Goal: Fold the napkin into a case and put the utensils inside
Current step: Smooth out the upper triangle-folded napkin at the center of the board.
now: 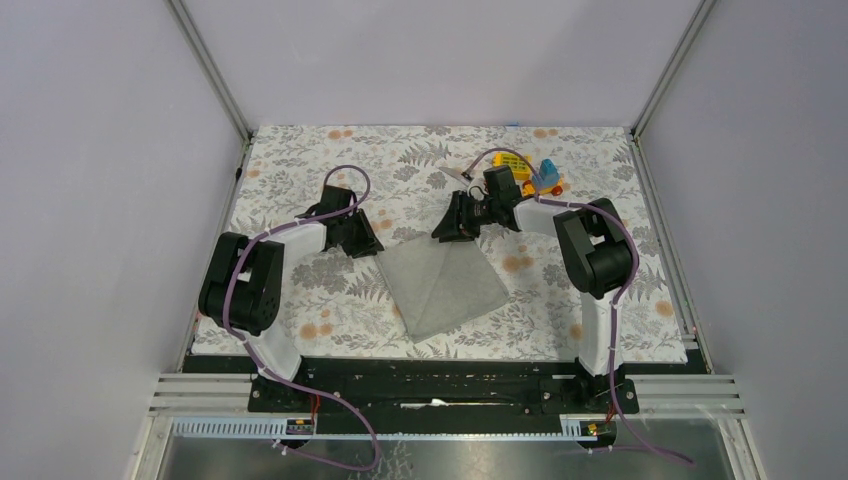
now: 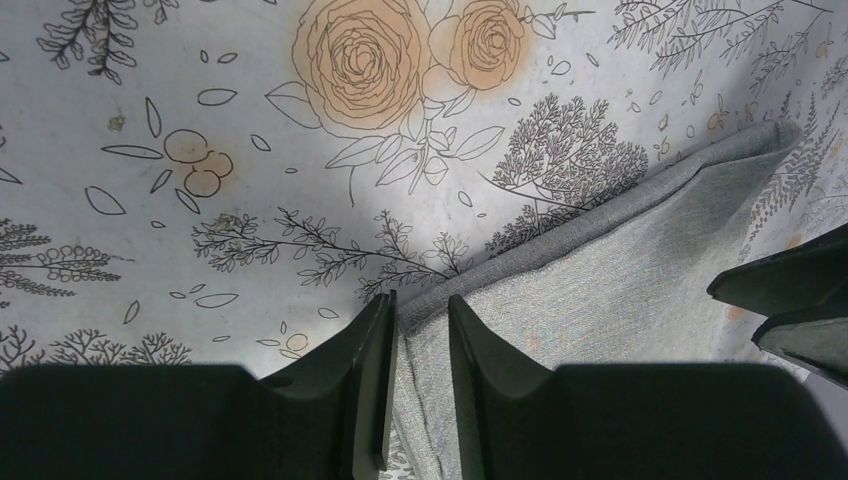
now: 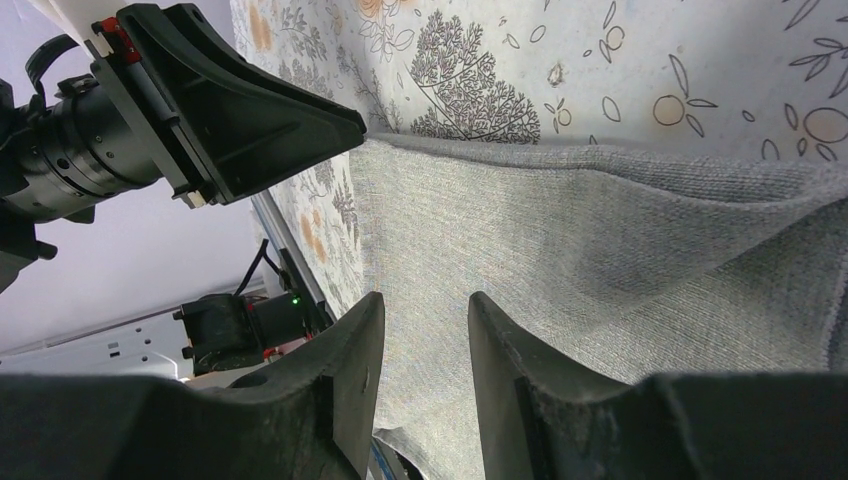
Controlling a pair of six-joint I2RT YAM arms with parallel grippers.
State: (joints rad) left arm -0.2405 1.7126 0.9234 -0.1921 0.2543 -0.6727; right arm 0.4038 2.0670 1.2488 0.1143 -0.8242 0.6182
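A: Where's the plain grey square cloth napkin (image 1: 445, 287)?
B: Flat, middle of the bench (image 1: 300, 180), towards the near edge.
A: Tools?
B: Left tool (image 2: 420, 305) at its far-left corner, right tool (image 3: 425, 297) far-right; both released.

No readable text, labels, brands or numbers anywhere

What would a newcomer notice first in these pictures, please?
The plain grey napkin lies diagonally mid-table on the floral tablecloth. The left gripper and right gripper hover at its two far corners, fingers slightly apart. Colourful toy blocks sit at the far right.
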